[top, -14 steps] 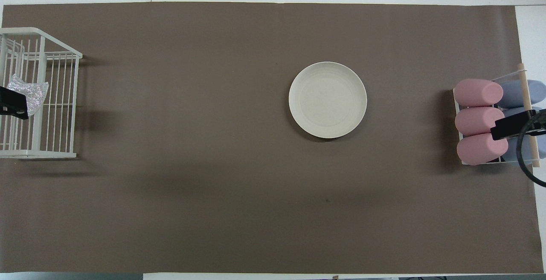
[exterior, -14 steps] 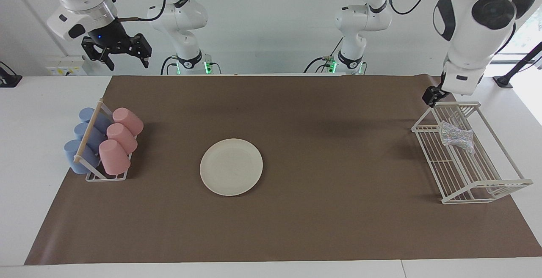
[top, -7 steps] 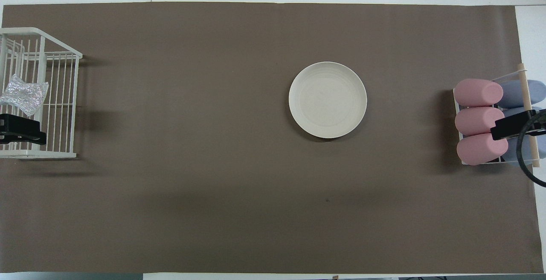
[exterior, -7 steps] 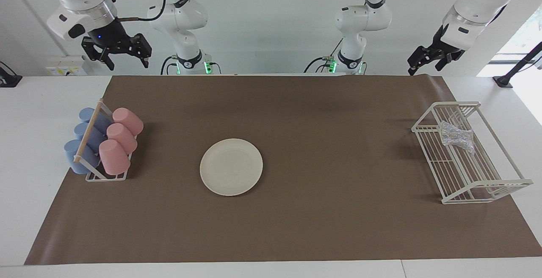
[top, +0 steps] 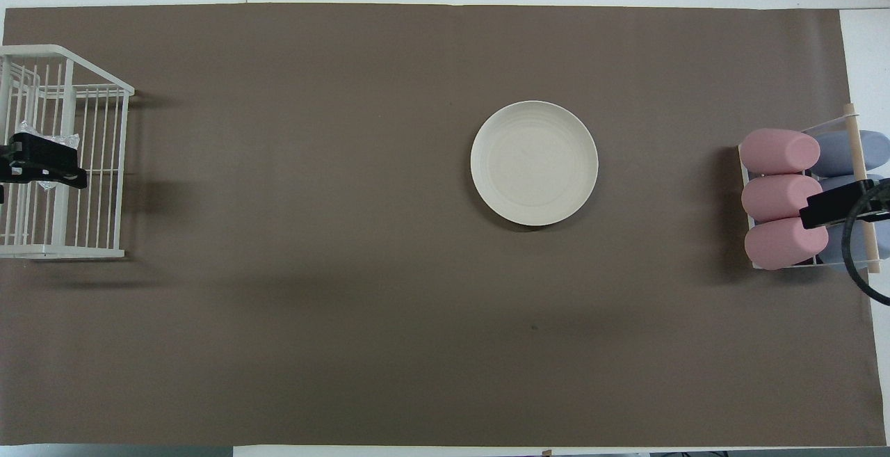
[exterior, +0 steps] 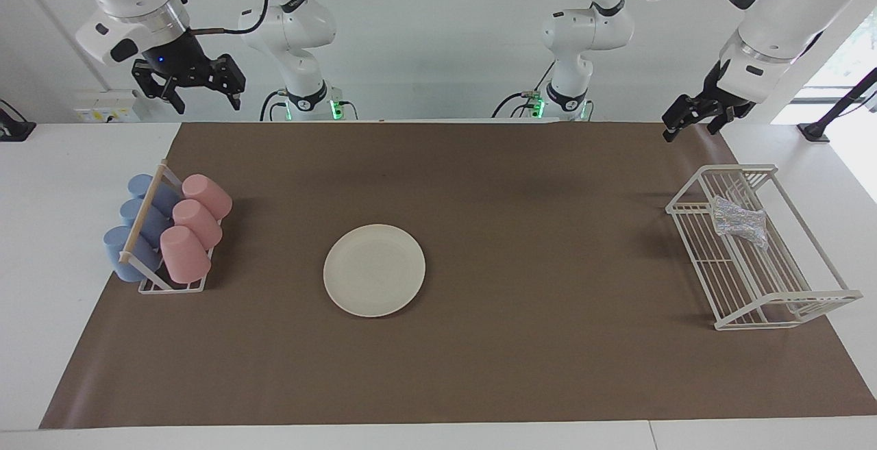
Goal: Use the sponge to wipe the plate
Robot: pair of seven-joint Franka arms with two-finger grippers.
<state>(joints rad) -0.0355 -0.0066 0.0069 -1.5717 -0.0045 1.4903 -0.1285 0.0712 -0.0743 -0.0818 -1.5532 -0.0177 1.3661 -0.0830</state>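
Note:
The cream-white plate (exterior: 374,270) lies flat on the brown mat about mid-table; it also shows in the overhead view (top: 534,163). The silvery sponge (exterior: 738,222) lies in a white wire rack (exterior: 754,292) at the left arm's end. My left gripper (exterior: 688,131) is open and empty, raised in the air. In the overhead view the left gripper (top: 43,162) covers most of the sponge (top: 29,128). My right gripper (exterior: 205,102) is open and empty, and waits high over the cup rack.
A small rack holds three pink cups (exterior: 188,231) and several blue cups (exterior: 155,224) on their sides at the right arm's end; the pink cups (top: 779,196) also show from overhead, under the right gripper (top: 831,208). The brown mat (exterior: 548,340) covers the table.
My left gripper rose from the wire rack's near corner, then came forward and a little down; from overhead it now covers the sponge. The right arm, plate and sponge have not moved.

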